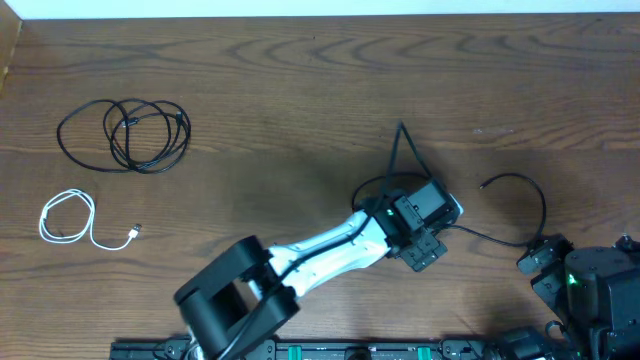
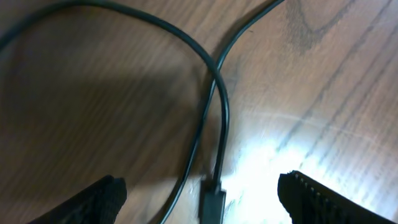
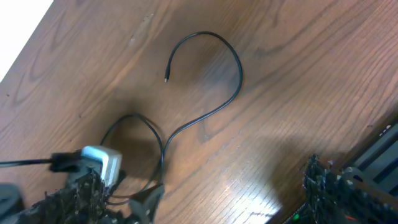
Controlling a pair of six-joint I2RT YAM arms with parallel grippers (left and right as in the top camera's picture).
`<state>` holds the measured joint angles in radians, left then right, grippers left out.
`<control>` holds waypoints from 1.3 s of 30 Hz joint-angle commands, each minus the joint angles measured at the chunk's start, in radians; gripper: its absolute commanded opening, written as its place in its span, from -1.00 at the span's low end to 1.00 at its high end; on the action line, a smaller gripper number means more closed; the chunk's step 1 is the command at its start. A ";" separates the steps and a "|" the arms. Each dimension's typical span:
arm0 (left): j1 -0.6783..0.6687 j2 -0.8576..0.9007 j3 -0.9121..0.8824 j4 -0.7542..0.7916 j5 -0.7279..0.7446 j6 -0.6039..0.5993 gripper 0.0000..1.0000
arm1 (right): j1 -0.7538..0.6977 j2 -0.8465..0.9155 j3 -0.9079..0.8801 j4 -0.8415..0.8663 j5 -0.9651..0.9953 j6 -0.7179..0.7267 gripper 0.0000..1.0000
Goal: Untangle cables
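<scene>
The left tool (image 1: 422,248) hangs over the middle of the table (image 1: 300,70), towards its near edge, above the loose black cable (image 1: 544,212). In the left wrist view its fingers (image 2: 102,198) stand wide apart and grip nothing. Between them the cable's small black plug (image 2: 212,202) lies flat on the wood, and two strands of the same cable (image 2: 225,112) run away from it and cross a little further on.

From under that tool the cable trails towards the right edge of the table, bends in an arc and ends in a free tip (image 1: 484,185). The right wrist view shows the same arc (image 3: 240,74) and its tip (image 3: 166,79) lying on bare wood.

The right tool (image 1: 540,262) sits near the near right corner, close to the arc but not touching it. Its fingers (image 3: 333,186) are spread fully, with nothing between them.

Well apart, near the left edge, the coiled black cable (image 1: 125,135) lies in a few loose loops. The white cable (image 1: 68,217) lies closer to the near edge than that coil, curled once, with its silver plug (image 1: 137,232) pointing towards the table's middle. The two do not touch.
</scene>
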<state>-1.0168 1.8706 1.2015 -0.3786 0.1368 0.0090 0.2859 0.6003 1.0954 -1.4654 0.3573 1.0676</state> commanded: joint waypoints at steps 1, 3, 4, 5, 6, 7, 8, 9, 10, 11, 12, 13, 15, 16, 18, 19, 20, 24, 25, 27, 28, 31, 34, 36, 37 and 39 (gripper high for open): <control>-0.005 0.048 -0.005 0.023 0.009 0.024 0.53 | -0.004 0.000 -0.001 -0.003 0.034 -0.011 0.98; -0.005 0.073 -0.005 0.032 0.009 0.024 0.44 | -0.004 0.000 -0.001 -0.005 0.034 -0.011 0.98; -0.005 0.081 -0.005 0.033 0.009 0.024 0.35 | -0.004 0.000 -0.001 -0.005 0.034 -0.011 0.98; -0.005 0.092 -0.005 0.033 0.009 0.024 0.29 | -0.004 0.000 -0.001 -0.005 0.034 -0.011 0.99; -0.006 0.101 -0.005 0.033 0.010 0.024 0.22 | -0.004 0.000 -0.001 -0.005 0.034 -0.011 0.99; -0.006 0.107 -0.005 0.033 0.009 0.024 0.09 | -0.004 0.000 -0.001 -0.005 0.034 -0.011 0.98; -0.006 0.114 -0.005 0.033 0.009 0.024 -0.01 | -0.004 0.000 -0.001 -0.005 0.034 -0.011 0.98; -0.006 0.119 -0.005 0.034 0.009 0.024 -0.11 | -0.004 0.000 -0.001 -0.005 0.034 -0.011 0.98; -0.006 0.124 -0.005 0.034 0.009 0.024 -0.29 | -0.004 0.000 -0.001 -0.005 0.034 -0.011 0.99; -0.006 0.127 -0.005 0.034 0.009 0.024 -0.43 | -0.004 0.000 -0.001 -0.005 0.034 -0.011 0.98; -0.006 0.129 -0.005 0.034 0.009 0.024 -0.54 | -0.004 0.000 -0.001 -0.005 0.034 -0.011 0.98; -0.006 0.131 -0.005 0.034 0.009 0.024 -0.63 | -0.004 0.000 -0.001 -0.005 0.034 -0.011 0.99; -0.006 0.132 -0.005 0.034 0.008 0.024 -0.84 | -0.004 0.000 -0.001 -0.005 0.034 -0.011 0.99; -0.006 0.132 -0.005 0.034 0.008 0.024 -0.85 | -0.004 0.000 -0.001 -0.005 0.034 -0.011 0.98; -0.005 0.132 -0.005 0.034 -0.033 0.024 -0.85 | -0.004 0.000 -0.001 -0.005 0.034 -0.011 0.98; -0.004 0.129 -0.005 0.033 -0.080 0.024 -0.85 | -0.004 0.000 -0.001 -0.006 0.033 -0.011 0.99; -0.002 0.124 -0.005 0.033 -0.139 0.024 -0.85 | -0.004 0.000 -0.001 -0.007 0.033 -0.011 0.98; 0.019 0.084 -0.001 0.032 -0.354 0.024 -0.85 | -0.004 0.000 -0.001 -0.013 0.033 -0.011 0.99; 0.029 0.067 0.003 0.029 -0.383 0.024 -0.86 | -0.004 0.000 -0.001 -0.013 0.033 -0.010 0.99; 0.049 0.033 0.006 0.029 -0.401 0.024 -0.85 | -0.004 0.000 -0.001 -0.012 0.033 -0.010 0.99; 0.064 0.010 0.006 0.029 -0.400 0.023 -0.85 | -0.004 0.000 -0.003 -0.011 0.033 -0.010 0.98; 0.102 -0.053 0.006 0.021 -0.399 -0.017 -0.85 | -0.004 0.000 -0.023 0.006 0.032 -0.010 0.98; 0.143 -0.134 0.006 -0.021 -0.333 -0.032 -0.85 | -0.004 0.000 -0.069 0.023 0.000 -0.006 0.99; 0.167 -0.187 0.006 -0.059 -0.253 -0.031 -0.85 | -0.004 0.000 -0.104 0.037 -0.026 -0.006 0.99; 0.181 -0.217 0.006 -0.083 -0.194 -0.021 -0.85 | -0.004 0.000 -0.126 0.042 -0.028 -0.006 0.98; 0.197 -0.258 0.006 -0.122 -0.097 0.015 -0.85 | -0.004 0.000 -0.159 0.056 -0.027 -0.006 0.98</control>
<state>-0.8364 1.6592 1.2018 -0.4709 -0.1120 -0.0013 0.2855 0.6003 0.9730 -1.4181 0.3374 1.0676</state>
